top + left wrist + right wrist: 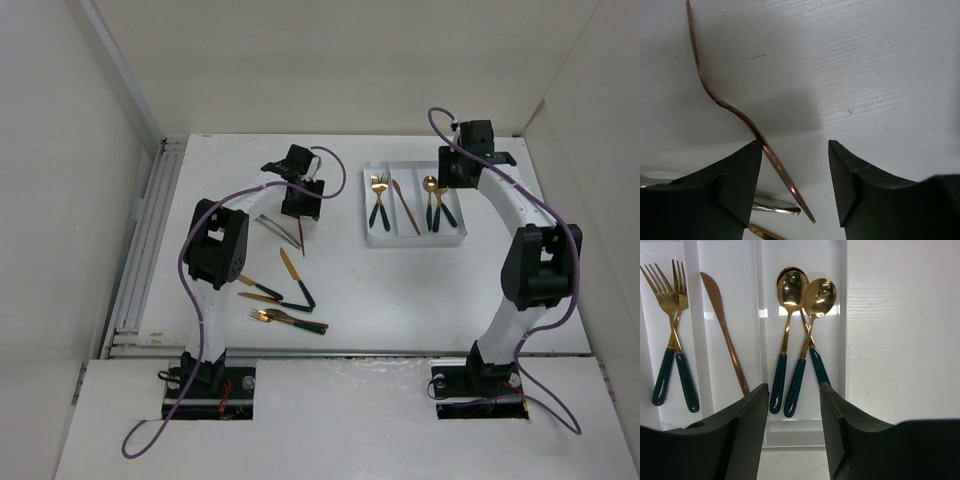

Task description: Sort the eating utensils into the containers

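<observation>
White desk (400, 300), seen from above and from both wrists.

Nearest the left arm's base: loose forks (288, 319) in a small heap, gold heads, dark handles, lying crosswise. Just beyond them is a dark-handled knife (296, 279), blade pointing away. Beside it on the left is a gold piece (258, 287) with a dark end; type not clear at this size.

Farther out, silver pieces (279, 230) lie angled on the desk, with a thin copper piece (735, 110) next to them. Left tool (795, 150) is low over this pair, pointing down, jaws partly apart. The copper piece slants past the tip of the finger (735, 190) on the left of the wrist view, with a clear gap to the other finger — nothing clamped. Cannot tell whether finger and copper actually touch. One silver end shows under that same finger.

Tray (412, 243) sits right of the desk's middle, three long compartments side by side.
- Left: two tray forks (670, 315), green handles, tines away.
- Middle: one copper knife (722, 325), alone.
- Right: spoons (792, 290) — three green handles crossing, two gold bowls plain, a third mostly hidden behind.

Right tool (794, 387) hangs above the tray. In its own view the fingers frame the handle end of the spoon compartment. Jaws partly apart, nothing between them, nothing held.
</observation>
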### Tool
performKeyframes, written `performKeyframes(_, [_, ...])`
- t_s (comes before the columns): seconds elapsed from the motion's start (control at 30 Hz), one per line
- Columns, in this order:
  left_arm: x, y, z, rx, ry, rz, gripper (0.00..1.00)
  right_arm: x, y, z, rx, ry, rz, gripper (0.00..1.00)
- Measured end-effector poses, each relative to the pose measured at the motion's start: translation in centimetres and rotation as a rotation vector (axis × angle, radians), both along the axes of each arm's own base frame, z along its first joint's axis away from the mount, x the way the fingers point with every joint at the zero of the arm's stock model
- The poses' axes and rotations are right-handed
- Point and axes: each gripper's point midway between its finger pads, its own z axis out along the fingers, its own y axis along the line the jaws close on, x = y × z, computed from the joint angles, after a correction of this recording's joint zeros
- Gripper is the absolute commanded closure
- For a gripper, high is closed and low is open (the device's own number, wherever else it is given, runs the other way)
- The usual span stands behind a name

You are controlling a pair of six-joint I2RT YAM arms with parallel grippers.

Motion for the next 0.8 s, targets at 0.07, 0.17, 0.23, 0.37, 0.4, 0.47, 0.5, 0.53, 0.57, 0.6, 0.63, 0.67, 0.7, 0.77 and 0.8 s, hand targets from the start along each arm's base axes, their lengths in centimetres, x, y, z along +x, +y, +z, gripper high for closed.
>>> performKeyframes(0.07, [0.0, 0.3, -1.0, 0.023, 0.012, 0.012, 0.48, 0.0, 0.0, 0.2, 0.0, -0.005, 0.0, 0.49])
performKeyframes(0.17, [0.1, 0.8, -1.7, 0.051, 0.018, 0.039, 0.5, 0.0, 0.0, 0.2, 0.0, -0.004, -0.001, 0.49])
performKeyframes(0.23, [0.3, 1.0, -1.7, 0.062, 0.012, 0.052, 0.51, -0.2, 0.0, 0.2, -0.001, -0.004, -0.001, 0.49])
performKeyframes(0.37, [0.3, 1.2, -1.7, 0.068, 0.01, 0.062, 0.51, -0.8, -0.1, 0.6, -0.002, -0.011, -0.004, 0.49])
performKeyframes(0.4, [0.3, 1.2, -1.7, 0.069, 0.01, 0.062, 0.51, -0.9, -0.1, 0.8, -0.001, -0.015, -0.004, 0.49])
performKeyframes(0.47, [0.3, 1.2, -1.8, 0.07, 0.012, 0.063, 0.57, -1.1, -0.1, 1.1, -0.001, -0.021, -0.005, 0.49])
performKeyframes(0.5, [0.3, 1.2, -1.9, 0.073, 0.012, 0.063, 0.57, -1.2, -0.2, 1.2, -0.001, -0.024, -0.006, 0.49])
performKeyframes(0.53, [0.4, 1.3, -1.9, 0.075, 0.011, 0.065, 0.57, -1.2, -0.2, 1.2, -0.003, -0.025, -0.007, 0.49])
performKeyframes(0.57, [0.4, 1.3, -1.9, 0.075, 0.011, 0.067, 0.57, -1.2, -0.2, 1.3, -0.004, -0.026, -0.008, 0.49])
performKeyframes(0.6, [0.4, 1.3, -1.9, 0.075, 0.012, 0.07, 0.57, -1.2, -0.3, 1.3, -0.007, -0.026, -0.011, 0.49])
performKeyframes(0.63, [0.4, 1.3, -1.9, 0.074, 0.012, 0.073, 0.57, -1.2, -0.4, 1.3, -0.009, -0.027, -0.014, 0.49])
performKeyframes(0.67, [0.4, 1.3, -1.9, 0.074, 0.012, 0.075, 0.57, -1.2, -0.4, 1.4, -0.012, -0.028, -0.016, 0.49])
performKeyframes(0.7, [0.4, 1.3, -1.9, 0.072, 0.013, 0.078, 0.63, -1.3, -0.5, 1.5, -0.014, -0.03, -0.018, 0.49])
performKeyframes(0.77, [0.4, 1.3, -1.9, 0.072, 0.011, 0.087, 0.69, -1.5, -0.6, 1.8, -0.017, -0.034, -0.021, 0.49])
performKeyframes(0.8, [0.5, 1.3, -2.0, 0.07, 0.011, 0.09, 0.72, -1.6, -0.6, 2.1, -0.018, -0.041, -0.022, 0.49])
